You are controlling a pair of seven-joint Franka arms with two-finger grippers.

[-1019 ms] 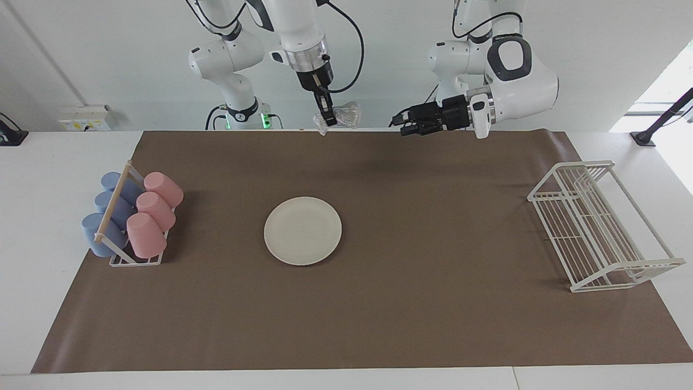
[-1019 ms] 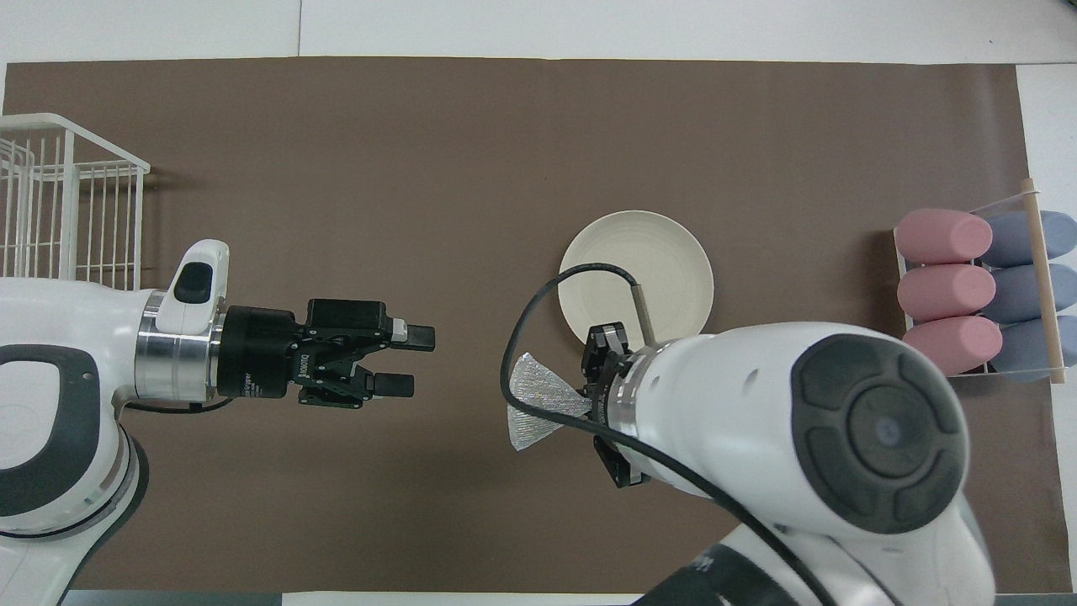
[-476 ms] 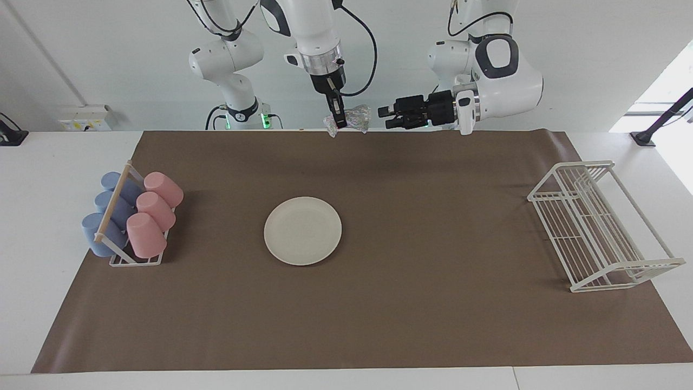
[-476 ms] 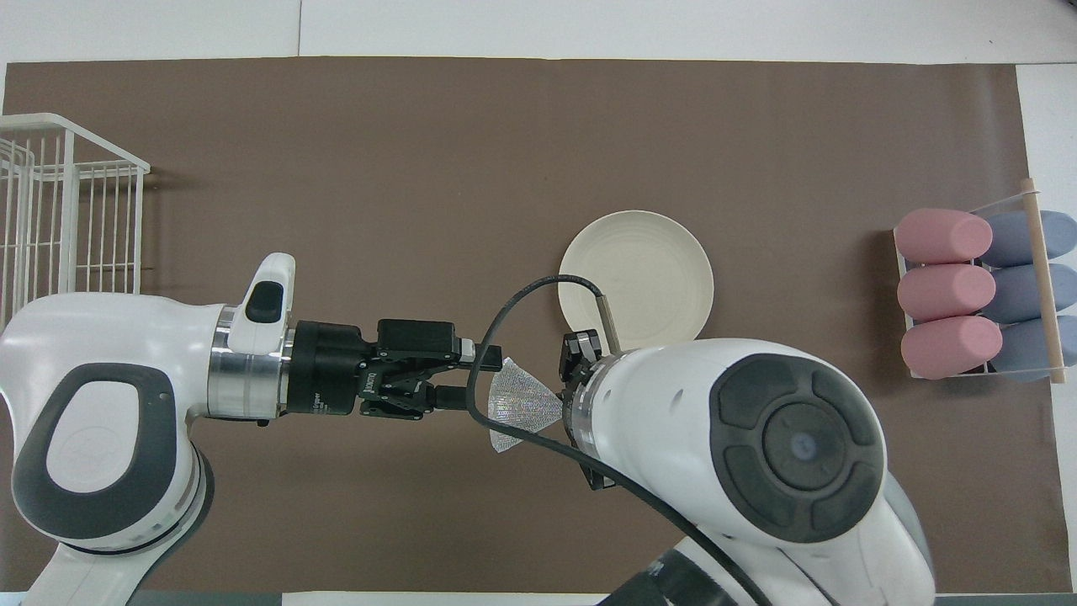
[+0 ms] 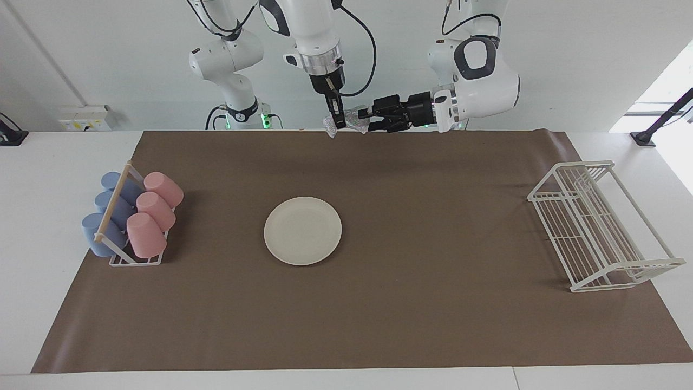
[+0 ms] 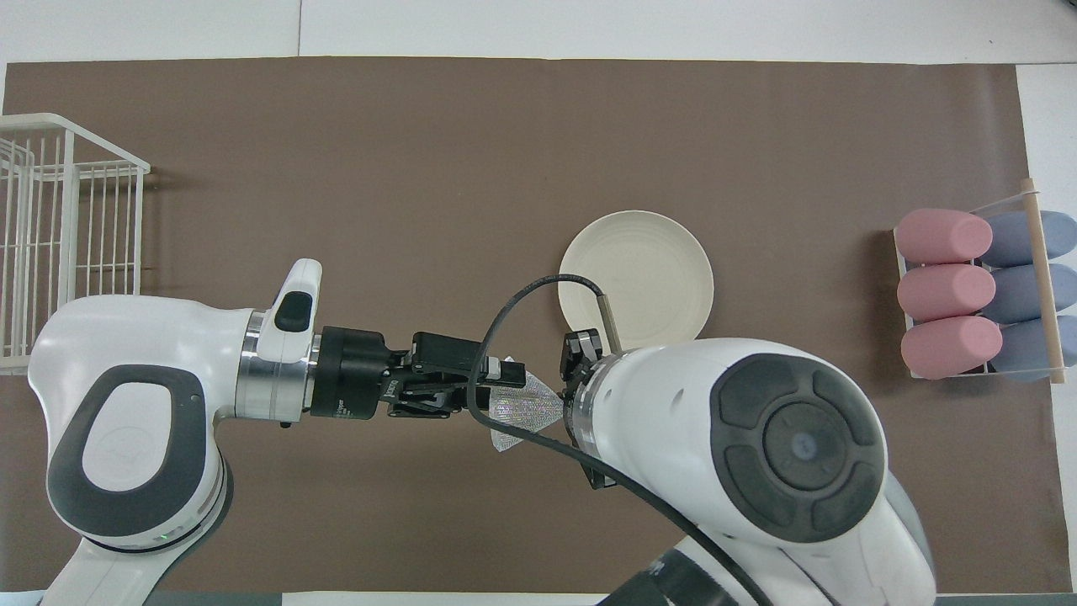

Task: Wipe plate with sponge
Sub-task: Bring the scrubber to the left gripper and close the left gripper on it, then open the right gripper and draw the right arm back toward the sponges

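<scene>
Above the mat's edge nearest the robots, the right gripper (image 5: 335,123) hangs fingers-down, pinched tight on the sponge (image 5: 351,120), which sticks out sideways toward the left arm. The left gripper (image 5: 366,120), lying level, now has its fingertips around that free end of the sponge; half a second earlier it was still short of the wad, and 1 second ago it was well apart from it with its jaws spread wide. Those jaws have since narrowed part of the way, and whether they already press the sponge I cannot tell. In the overhead view the left gripper (image 6: 509,380) overlaps the silvery sponge (image 6: 526,410) beside the right arm's wrist, where before there was bare mat between them.

The plate (image 5: 302,231) has not moved: it lies flat on the brown mat (image 5: 411,281), toward the right arm's end. 6 cups (image 5: 146,216), 3 pink and 3 blue, rest in their holder at that end, and the white wire rack (image 5: 601,227) stands at the left arm's end.
</scene>
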